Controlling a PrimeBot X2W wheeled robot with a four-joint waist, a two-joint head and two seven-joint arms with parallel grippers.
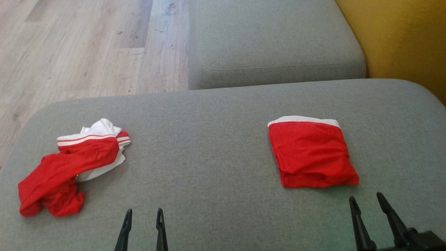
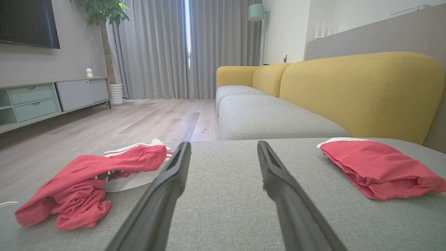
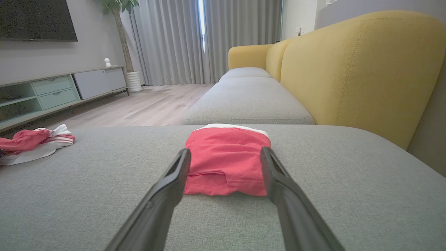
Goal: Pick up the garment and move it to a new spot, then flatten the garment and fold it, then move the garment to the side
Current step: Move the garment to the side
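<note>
On the grey seat cushion (image 1: pixel 216 139) before you:
1. Crumpled red garment (image 1: pixel 69 167), white waistband showing, lies at your left near the cushion's edge.
2. Folded red garment (image 1: pixel 312 153), a neat square, lies at your right, well apart from the first.
3. Left claw (image 1: pixel 144 210): fingers spread wide, holding nothing, pointing at bare cushion between the two garments.
4. Right claw (image 1: pixel 366 196): spread wide, holding nothing, just short of the folded piece.
</note>
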